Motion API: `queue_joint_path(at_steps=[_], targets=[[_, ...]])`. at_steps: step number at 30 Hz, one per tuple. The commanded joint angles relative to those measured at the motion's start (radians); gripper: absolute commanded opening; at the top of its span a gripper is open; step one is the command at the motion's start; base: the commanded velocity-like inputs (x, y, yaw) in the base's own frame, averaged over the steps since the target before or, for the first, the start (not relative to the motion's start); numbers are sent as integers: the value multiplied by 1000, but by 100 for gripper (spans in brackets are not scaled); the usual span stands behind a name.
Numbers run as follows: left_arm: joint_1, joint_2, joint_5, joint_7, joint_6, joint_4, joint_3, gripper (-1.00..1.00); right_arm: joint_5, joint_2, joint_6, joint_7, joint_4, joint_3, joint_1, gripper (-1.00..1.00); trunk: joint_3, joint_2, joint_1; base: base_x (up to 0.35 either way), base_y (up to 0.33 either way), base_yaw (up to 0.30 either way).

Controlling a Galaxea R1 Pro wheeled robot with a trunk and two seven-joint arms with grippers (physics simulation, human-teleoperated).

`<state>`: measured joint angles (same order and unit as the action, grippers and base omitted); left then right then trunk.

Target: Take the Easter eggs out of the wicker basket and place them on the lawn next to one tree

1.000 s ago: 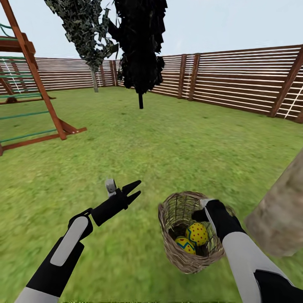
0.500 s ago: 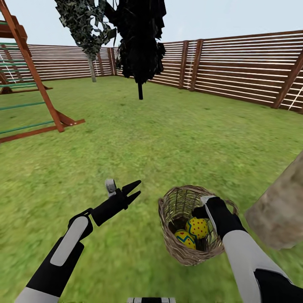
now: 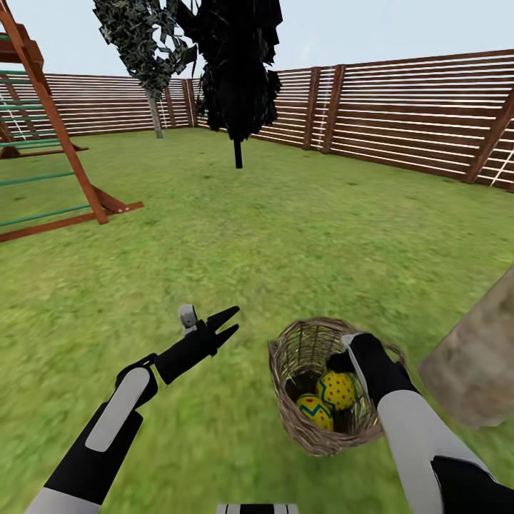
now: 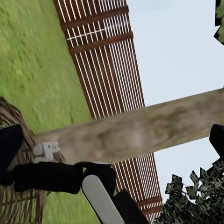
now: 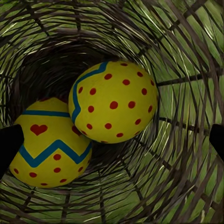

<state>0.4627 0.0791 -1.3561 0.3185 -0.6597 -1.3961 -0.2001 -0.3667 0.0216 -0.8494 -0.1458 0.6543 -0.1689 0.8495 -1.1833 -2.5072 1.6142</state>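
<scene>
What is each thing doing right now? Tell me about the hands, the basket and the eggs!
Left hand: open, empty, above the lawn.
Right hand: reaching into the basket, grip hidden.
Wicker basket: tilted, off the grass.
Easter eggs: two visible, touching, inside the basket.

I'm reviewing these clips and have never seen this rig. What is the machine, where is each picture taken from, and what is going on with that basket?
This is a simulated two-armed robot in a fenced garden. The large picture comes from its head camera, looking down over both arms; the other two come from cameras near each gripper. The left gripper hangs open over the lawn, holding nothing. The right gripper is at the wicker basket, which is slightly tilted; whether it grips the rim I cannot tell. The right wrist view looks into the basket at two Easter eggs, touching each other. A third is not visible. A pale tree trunk stands just right of the basket.
</scene>
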Motion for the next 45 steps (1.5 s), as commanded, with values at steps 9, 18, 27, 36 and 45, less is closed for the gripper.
queue_joint_path(at_steps=[9, 18, 27, 36, 45], targets=[[0, -1, -5, 1, -3, 0, -1, 100, -9, 1, -89, -9, 0, -7, 1, 100, -1, 0, 0, 133, 0, 0], [-3, -1, -5, 1, -3, 0, -2, 100, 29, 0, -128, -9, -11, -8, 0, 100, -1, 0, 0, 0, 0, 0], [-4, -1, -5, 1, -3, -1, -1, 100, 31, -2, -124, -9, -9, -8, 1, 100, -20, -1, 3, 0, 0, 0], [-4, -1, -5, 1, -3, 0, -1, 100, 31, -2, -116, -11, 1, -8, 1, 100, -55, -4, 7, 0, 0, 0], [-4, -1, -5, 1, -3, 0, -1, 100, 31, 0, -111, -10, 78, -6, 1, 100, -90, -6, 11, 0, 0, 0]])
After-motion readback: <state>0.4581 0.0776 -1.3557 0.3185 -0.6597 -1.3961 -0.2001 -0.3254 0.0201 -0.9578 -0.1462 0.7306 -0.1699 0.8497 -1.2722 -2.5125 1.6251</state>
